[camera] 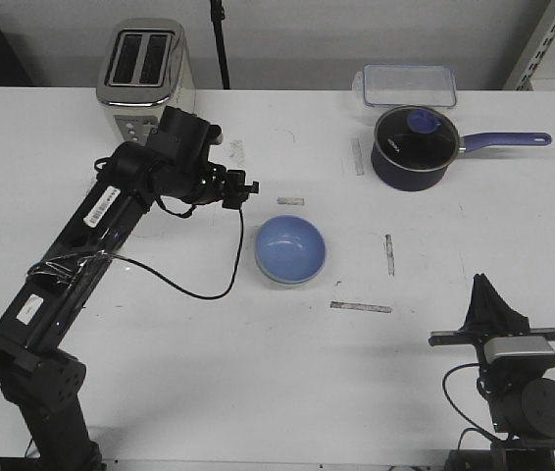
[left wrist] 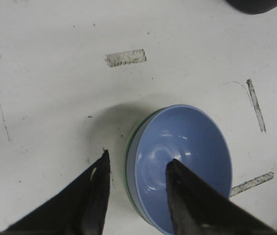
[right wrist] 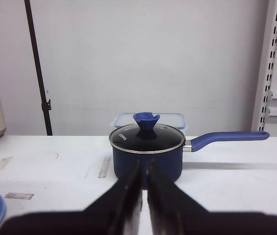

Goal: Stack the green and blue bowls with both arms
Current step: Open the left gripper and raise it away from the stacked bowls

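Seeing the left gripper [camera: 245, 187] half open, empty, above the table [camera: 209, 373] just left of the bowls; blue bowl [camera: 290, 248] nested inside green bowl [left wrist: 129, 142] at table centre, only a green rim showing; right gripper [right wrist: 144, 169] pinched nearly closed, empty, parked near the right edge facing the saucepan [camera: 412, 147].

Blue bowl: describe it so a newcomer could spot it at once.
On the white table, look near the middle, just past the left claw. The blue bowl sits there nested inside a green bowl that shows only as a thin rim. Unlike the dark lidded saucepan farther back, it is pale, open and handleless.
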Robot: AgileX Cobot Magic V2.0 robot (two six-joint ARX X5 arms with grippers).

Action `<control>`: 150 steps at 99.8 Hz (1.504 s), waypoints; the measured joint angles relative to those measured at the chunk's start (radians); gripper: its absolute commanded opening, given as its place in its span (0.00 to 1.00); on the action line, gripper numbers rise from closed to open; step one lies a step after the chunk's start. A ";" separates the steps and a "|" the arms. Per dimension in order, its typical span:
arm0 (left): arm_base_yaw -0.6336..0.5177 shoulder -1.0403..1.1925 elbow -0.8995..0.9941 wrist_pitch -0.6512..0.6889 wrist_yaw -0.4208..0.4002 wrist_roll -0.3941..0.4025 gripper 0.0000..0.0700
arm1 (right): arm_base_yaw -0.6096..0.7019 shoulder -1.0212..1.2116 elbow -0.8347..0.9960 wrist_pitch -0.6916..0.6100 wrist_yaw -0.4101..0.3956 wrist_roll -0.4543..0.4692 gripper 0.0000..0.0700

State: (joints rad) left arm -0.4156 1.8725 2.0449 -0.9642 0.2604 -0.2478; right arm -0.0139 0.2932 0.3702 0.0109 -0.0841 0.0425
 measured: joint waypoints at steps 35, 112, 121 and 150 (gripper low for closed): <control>0.016 -0.026 0.000 0.045 -0.003 0.098 0.00 | 0.000 0.000 0.000 0.000 0.000 0.000 0.01; 0.103 -0.416 -0.537 0.567 -0.080 0.163 0.00 | 0.000 0.000 0.000 0.000 0.000 0.000 0.01; 0.137 -0.491 -0.647 0.667 -0.081 0.187 0.00 | 0.000 0.000 0.000 0.000 0.000 0.000 0.01; 0.249 -0.774 -1.019 0.911 -0.082 0.209 0.00 | 0.000 0.000 0.000 0.000 0.000 0.000 0.01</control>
State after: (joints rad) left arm -0.1669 1.0981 1.0264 -0.0532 0.1787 -0.0391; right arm -0.0139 0.2932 0.3702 0.0109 -0.0841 0.0425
